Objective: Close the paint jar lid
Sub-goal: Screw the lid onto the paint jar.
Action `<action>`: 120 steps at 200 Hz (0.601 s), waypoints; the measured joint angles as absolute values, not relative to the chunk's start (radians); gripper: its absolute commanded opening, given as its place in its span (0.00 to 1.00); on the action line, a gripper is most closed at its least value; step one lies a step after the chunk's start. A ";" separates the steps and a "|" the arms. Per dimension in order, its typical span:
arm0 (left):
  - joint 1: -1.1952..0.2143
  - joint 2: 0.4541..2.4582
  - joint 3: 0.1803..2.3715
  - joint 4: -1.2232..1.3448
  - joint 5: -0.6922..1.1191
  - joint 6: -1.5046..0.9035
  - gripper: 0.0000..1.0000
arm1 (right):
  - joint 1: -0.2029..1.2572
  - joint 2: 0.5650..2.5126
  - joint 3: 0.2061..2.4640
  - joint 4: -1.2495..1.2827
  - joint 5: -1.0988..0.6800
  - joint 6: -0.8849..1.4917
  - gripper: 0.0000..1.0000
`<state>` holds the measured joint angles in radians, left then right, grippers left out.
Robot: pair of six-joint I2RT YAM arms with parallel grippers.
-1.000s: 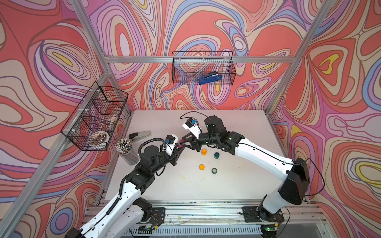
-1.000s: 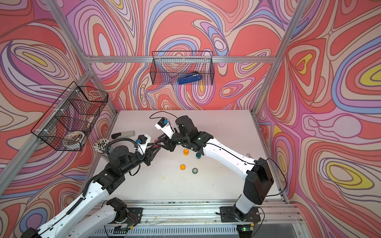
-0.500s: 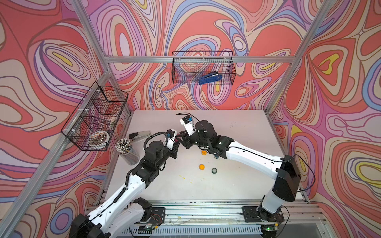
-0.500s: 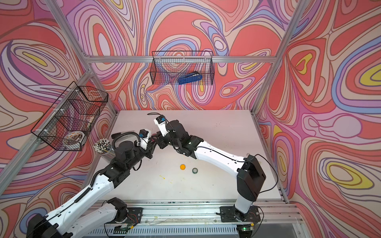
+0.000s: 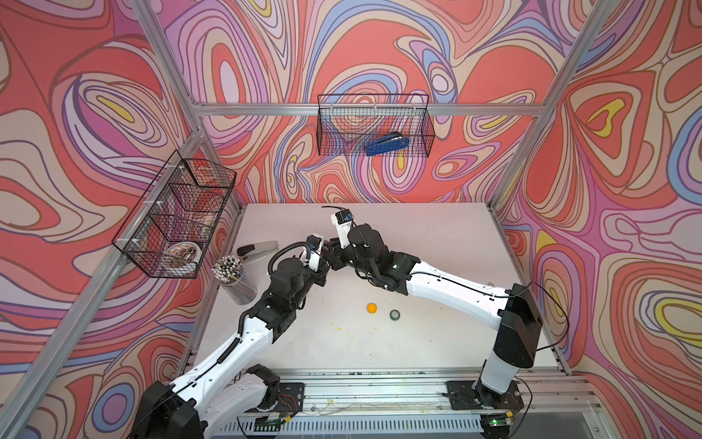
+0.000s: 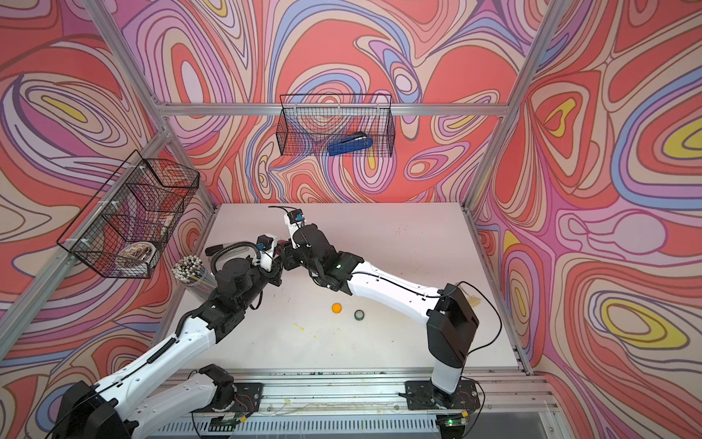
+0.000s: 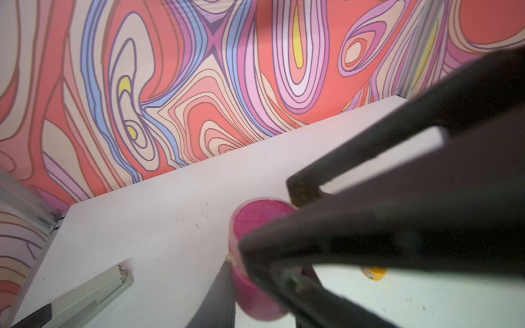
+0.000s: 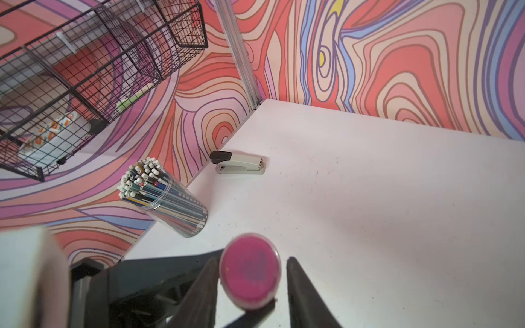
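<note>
Right wrist: round glossy pink lid (image 8: 250, 277) between parted right pincer (image 8: 252, 295); left pincer (image 7: 262, 286) clamps cylindrical jar (image 7: 257, 302).

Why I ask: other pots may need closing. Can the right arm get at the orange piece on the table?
Probably yes, once drawn back: the orange piece lies in the open beside a dark green piece, and the right claw stands open around the pink jar, gripping nothing.

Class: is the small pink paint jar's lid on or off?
On, it seems: in both wrist views a round pink lid caps the pink jar. Tightness: cannot tell.
</note>
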<state>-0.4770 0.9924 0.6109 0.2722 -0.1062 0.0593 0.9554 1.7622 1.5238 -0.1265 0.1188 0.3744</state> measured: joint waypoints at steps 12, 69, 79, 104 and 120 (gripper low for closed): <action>-0.472 0.990 0.603 0.278 -0.123 0.057 0.26 | 0.960 1.754 1.518 -0.134 0.122 0.380 0.61; -0.481 0.944 0.586 0.275 -0.127 0.056 0.26 | 0.995 1.659 1.449 -0.152 0.118 0.363 0.73; -0.481 0.923 0.582 0.266 -0.123 0.055 0.26 | 0.996 1.635 1.432 -0.163 0.120 0.350 0.72; -0.481 0.846 0.576 0.234 -0.099 0.045 0.26 | 0.977 1.586 1.388 -0.223 0.107 0.310 0.71; -0.481 0.785 0.576 0.203 -0.068 0.036 0.26 | 0.939 1.569 1.347 -0.249 0.062 0.281 0.70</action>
